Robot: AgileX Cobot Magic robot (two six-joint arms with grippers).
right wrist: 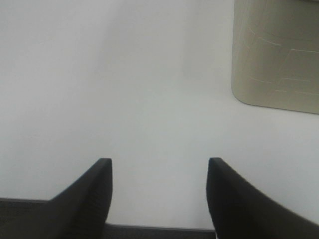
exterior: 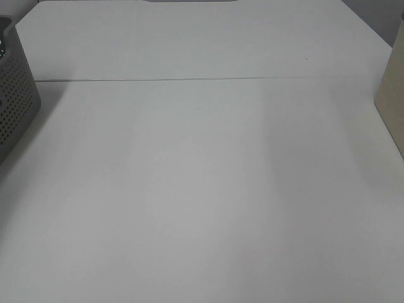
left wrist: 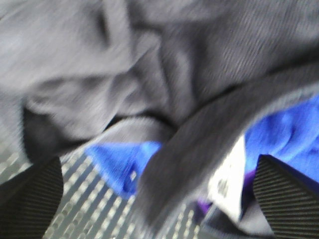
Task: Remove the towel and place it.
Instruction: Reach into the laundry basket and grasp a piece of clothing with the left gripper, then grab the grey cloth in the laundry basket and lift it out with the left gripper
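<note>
Looking down from the high camera first, I see only the white desk (exterior: 202, 189), with a grey perforated basket (exterior: 16, 107) at its left edge and a beige container (exterior: 392, 101) at its right edge. Neither arm is in this view, and I cannot pick out the towel here.

In the left wrist view, the towel (left wrist: 149, 74) fills most of the picture as a crumpled dark heap inside the basket, whose mesh shows below it. The left gripper (left wrist: 157, 164) hangs right over it, released, with its fingers spread wide and nothing pinched between them. One hemmed band of the towel runs slantwise from the far side down into the gap between the fingers, so the cloth lies straight ahead of the jaws and partly between them. Bunched as it is, I cannot read its long axis. A blue cloth (left wrist: 284, 129) lies under the band, and a white label (left wrist: 227, 174) sits just beside one finger. I judge both could be pinched along with the towel if the jaws close too low.

In the right wrist view, the right gripper (right wrist: 159, 162) is parted and holds nothing. It sits above bare desk near the beige container, well apart from the basket. The left arm is plainly the nearer one, and the grab is its job.
</note>
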